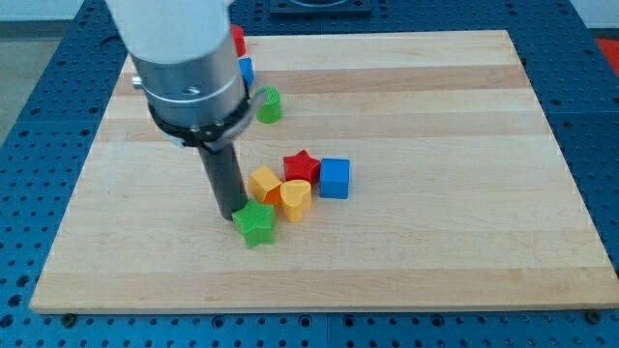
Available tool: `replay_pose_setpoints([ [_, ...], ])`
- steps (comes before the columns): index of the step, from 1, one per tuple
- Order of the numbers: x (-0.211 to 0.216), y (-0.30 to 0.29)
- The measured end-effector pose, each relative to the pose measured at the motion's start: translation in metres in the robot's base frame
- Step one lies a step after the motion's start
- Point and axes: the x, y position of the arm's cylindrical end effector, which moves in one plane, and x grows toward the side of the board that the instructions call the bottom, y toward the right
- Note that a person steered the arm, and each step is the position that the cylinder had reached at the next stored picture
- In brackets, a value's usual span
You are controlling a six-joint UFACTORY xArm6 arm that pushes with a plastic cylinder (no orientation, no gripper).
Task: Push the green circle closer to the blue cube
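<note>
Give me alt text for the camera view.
My tip touches the green star, with the yellow hexagon, yellow heart, red star and blue cube clustered beside it. The green circle sits apart toward the view's top.

Near the desk (pixel 435 116) centre, a cube (pixel 335 178) sits right of a star (pixel 302 165); a cylinder (pixel 269 104) lies toward the view's top-left.

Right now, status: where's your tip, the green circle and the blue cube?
My tip at green star's left edge. Green circle far off at view's top, untouched. Blue cube mid-board; red star beside it on the circle's side.
</note>
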Motion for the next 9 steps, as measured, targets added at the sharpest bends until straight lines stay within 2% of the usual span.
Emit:
replay_pose_setpoints([
  [1, -0.008, -0.015],
  [3, -0.093, -0.061],
  [4, -0.147, -0.063],
  [5, -0.197, -0.033],
  [6, -0.198, 0.019],
  [7, -0.171, 0.058],
  [8, -0.184, 0.057],
  [9, -0.181, 0.026],
])
